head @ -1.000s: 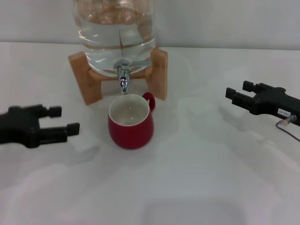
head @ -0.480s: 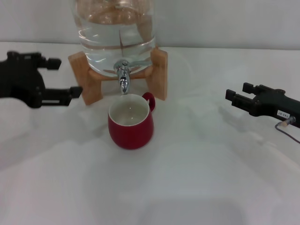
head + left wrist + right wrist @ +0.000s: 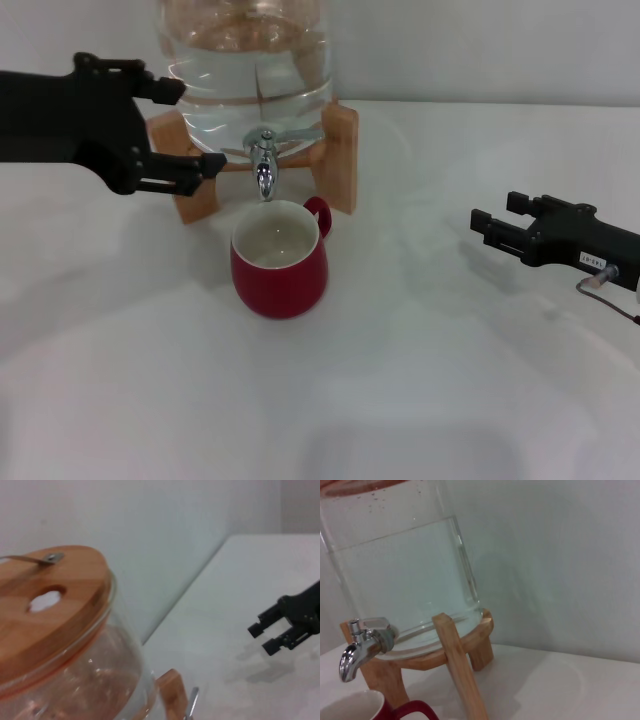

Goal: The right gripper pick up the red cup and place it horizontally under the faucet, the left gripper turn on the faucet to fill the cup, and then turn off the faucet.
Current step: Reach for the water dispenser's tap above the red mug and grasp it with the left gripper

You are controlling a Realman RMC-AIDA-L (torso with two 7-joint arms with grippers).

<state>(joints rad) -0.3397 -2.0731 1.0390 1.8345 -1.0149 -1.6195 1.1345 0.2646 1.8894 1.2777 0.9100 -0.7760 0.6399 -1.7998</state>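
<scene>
Your left gripper (image 3: 200, 128) jaws spread, faucet (image 3: 265, 160) just beyond its tips, red cup (image 3: 279, 259) below the spout, your right gripper (image 3: 497, 219) jaws spread, holding nothing, well apart.

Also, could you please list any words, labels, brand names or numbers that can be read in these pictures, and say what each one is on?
Small white label on the right gripper: dark characters, too small and blurred to read.
Red cup, faucet, water jar, its wooden lid, wooden stand and left gripper: no text visible.
</scene>
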